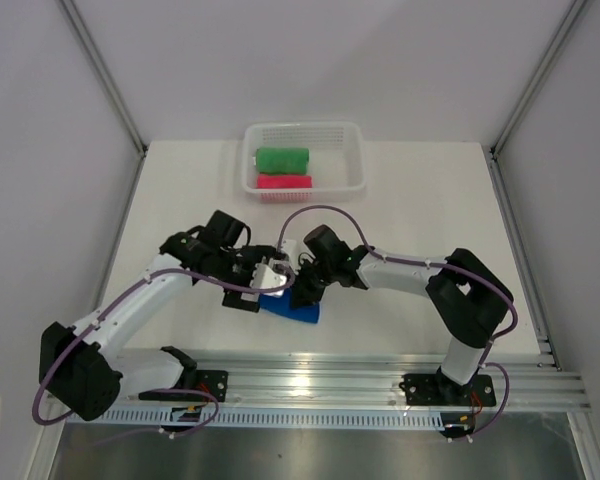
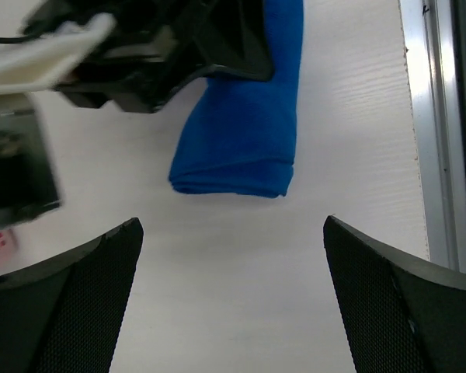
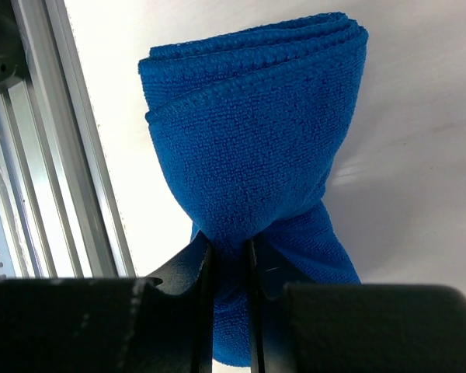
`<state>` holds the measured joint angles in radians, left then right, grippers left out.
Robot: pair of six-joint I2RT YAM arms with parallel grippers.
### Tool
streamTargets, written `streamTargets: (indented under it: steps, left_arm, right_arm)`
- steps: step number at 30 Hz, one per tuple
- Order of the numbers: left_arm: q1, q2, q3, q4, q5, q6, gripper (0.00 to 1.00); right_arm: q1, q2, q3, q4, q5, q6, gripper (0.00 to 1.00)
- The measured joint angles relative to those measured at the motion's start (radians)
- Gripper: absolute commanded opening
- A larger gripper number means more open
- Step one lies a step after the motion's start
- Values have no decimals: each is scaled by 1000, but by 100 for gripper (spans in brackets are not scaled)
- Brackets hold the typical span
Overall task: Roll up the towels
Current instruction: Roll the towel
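The royal blue towel (image 1: 292,307) lies folded in a strip on the table near the front edge, its folded end (image 2: 241,148) facing the left wrist camera. My right gripper (image 3: 227,252) is shut on the blue towel (image 3: 248,148), pinching a bunch of cloth between its jaws. My left gripper (image 2: 233,264) stands wide open just short of the strip's end, with bare table between its fingers. A rolled green towel (image 1: 282,159) and a rolled pink towel (image 1: 284,182) lie in the white mesh basket (image 1: 352,152) at the back.
The aluminium rail (image 1: 380,385) runs along the table's near edge, close to the blue towel. Both arms crowd together over the table's front middle. White walls and metal posts close in the sides.
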<state>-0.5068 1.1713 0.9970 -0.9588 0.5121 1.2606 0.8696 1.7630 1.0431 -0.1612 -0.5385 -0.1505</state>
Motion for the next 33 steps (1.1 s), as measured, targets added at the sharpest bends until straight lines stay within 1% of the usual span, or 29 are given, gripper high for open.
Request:
streamTargets:
  steps: [5,9,18,22,30,33]
  left_arm:
    - [-48,13,-166,151,-47,7,100]
    - [-97,13,-266,255,-69,5,100]
    - [-124,56,-270,373,-89,-32,100]
    - [-124,67,-229,336,-102,-29,99]
    - [-79,35,-139,175,-140,19,99]
    - [-92,20,-125,154,-136,31,99]
  right_arm:
    - [-12,3,-8,26,-22,21,3]
    - [-14,11,-8,35,-36,27,4]
    - [-16,13,-8,37,-43,26,4]
    - [-16,14,-7,37,-45,26,3]
    - [-17,22,-5,48,-52,29,3]
    - [-17,25,-3,53,-53,28,3]
